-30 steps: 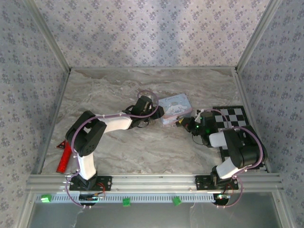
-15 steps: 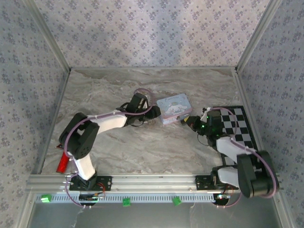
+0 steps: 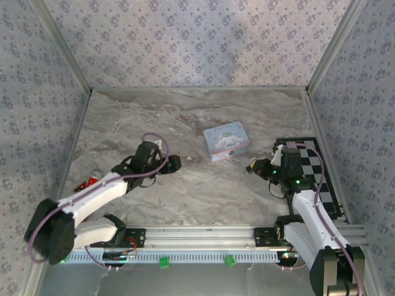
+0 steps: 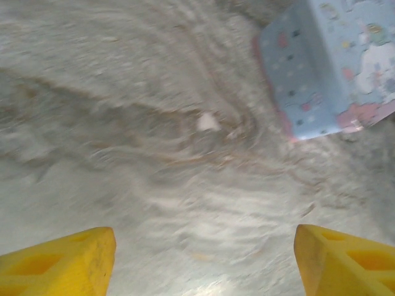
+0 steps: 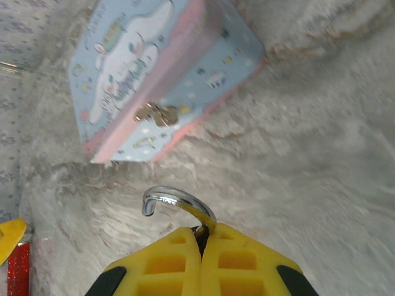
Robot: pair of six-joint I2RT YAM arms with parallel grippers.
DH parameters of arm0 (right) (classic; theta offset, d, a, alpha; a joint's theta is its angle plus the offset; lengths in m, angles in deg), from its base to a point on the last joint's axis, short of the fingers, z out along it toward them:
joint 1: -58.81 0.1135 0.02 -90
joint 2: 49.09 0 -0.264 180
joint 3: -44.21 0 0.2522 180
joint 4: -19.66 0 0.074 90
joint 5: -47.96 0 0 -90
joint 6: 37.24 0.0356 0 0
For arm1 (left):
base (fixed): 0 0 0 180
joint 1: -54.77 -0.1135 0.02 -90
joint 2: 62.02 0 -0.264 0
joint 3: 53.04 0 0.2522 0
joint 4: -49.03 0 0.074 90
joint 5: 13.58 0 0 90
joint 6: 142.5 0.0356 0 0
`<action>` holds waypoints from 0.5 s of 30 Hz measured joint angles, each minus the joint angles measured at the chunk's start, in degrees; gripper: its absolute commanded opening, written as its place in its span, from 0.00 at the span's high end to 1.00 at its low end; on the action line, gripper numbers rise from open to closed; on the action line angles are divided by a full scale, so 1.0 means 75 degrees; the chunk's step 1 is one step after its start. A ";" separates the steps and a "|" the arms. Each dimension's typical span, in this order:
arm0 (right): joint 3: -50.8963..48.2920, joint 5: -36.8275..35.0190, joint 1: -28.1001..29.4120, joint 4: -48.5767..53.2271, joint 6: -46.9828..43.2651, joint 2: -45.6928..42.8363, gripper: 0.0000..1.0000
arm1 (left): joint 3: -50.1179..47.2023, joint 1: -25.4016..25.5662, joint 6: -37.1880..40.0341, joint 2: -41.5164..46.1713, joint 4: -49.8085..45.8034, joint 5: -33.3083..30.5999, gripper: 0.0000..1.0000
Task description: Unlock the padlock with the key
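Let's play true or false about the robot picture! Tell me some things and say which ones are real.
1. The left gripper is open. True.
2. The right gripper holds nothing. False: it is shut on the padlock, whose silver hook sticks out in front.
3. The blue tin sits on the checkered mat. False: it sits on the marble table, apart from the mat.
4. A red thing lies near the table's left edge. True.
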 measured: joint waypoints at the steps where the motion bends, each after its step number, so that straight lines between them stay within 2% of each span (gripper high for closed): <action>1: 0.0000 0.0023 -0.0067 0.0198 -0.0020 -0.0076 0.95 | -0.0140 -0.0050 0.0090 0.0367 -0.0178 -0.0087 0.22; 8: -0.0119 0.0248 -0.0723 0.1244 0.0041 -0.0740 0.95 | -0.0551 -0.0079 0.0647 0.2465 -0.0810 -0.0662 0.18; 15: -0.0731 0.0688 -0.1457 0.1795 0.0326 -0.0994 0.96 | -0.1754 -0.0146 0.0860 0.4374 -0.1329 -0.1279 0.15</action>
